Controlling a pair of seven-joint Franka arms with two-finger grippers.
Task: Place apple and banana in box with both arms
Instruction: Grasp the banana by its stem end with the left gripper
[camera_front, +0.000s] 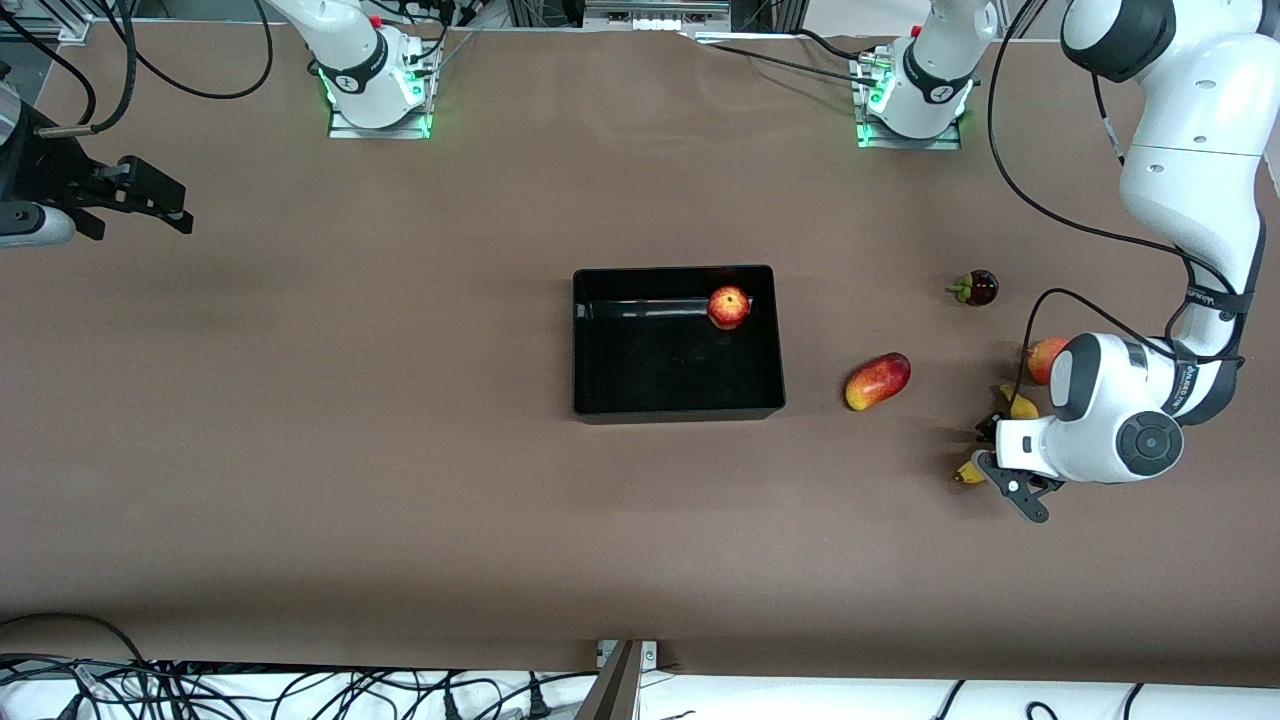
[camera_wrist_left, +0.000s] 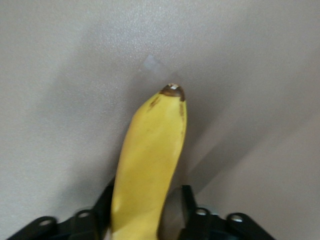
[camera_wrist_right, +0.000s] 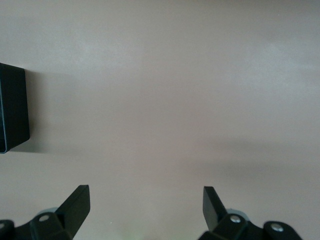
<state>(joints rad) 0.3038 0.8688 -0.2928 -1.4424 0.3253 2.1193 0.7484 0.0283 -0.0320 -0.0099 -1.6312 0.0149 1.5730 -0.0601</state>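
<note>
The apple (camera_front: 729, 307) lies in the black box (camera_front: 600, 400), in the corner toward the robots' bases and the left arm's end. The banana (camera_front: 1020, 404) lies on the table toward the left arm's end, its middle hidden under the left hand. My left gripper (camera_front: 993, 450) is down over it. In the left wrist view the banana (camera_wrist_left: 150, 155) runs between the open jaws of the left gripper (camera_wrist_left: 145, 200); one finger touches it and the other stands a little apart. My right gripper (camera_front: 150, 200) waits open and empty at the right arm's end, as the right wrist view (camera_wrist_right: 145, 197) shows.
An oblong red-yellow fruit (camera_front: 877, 381) lies between the box and the banana. A pinkish-red round fruit (camera_front: 1043, 357) sits beside the left arm, partly hidden. A dark small fruit (camera_front: 977, 288) lies farther from the front camera. A corner of the box (camera_wrist_right: 12, 107) shows in the right wrist view.
</note>
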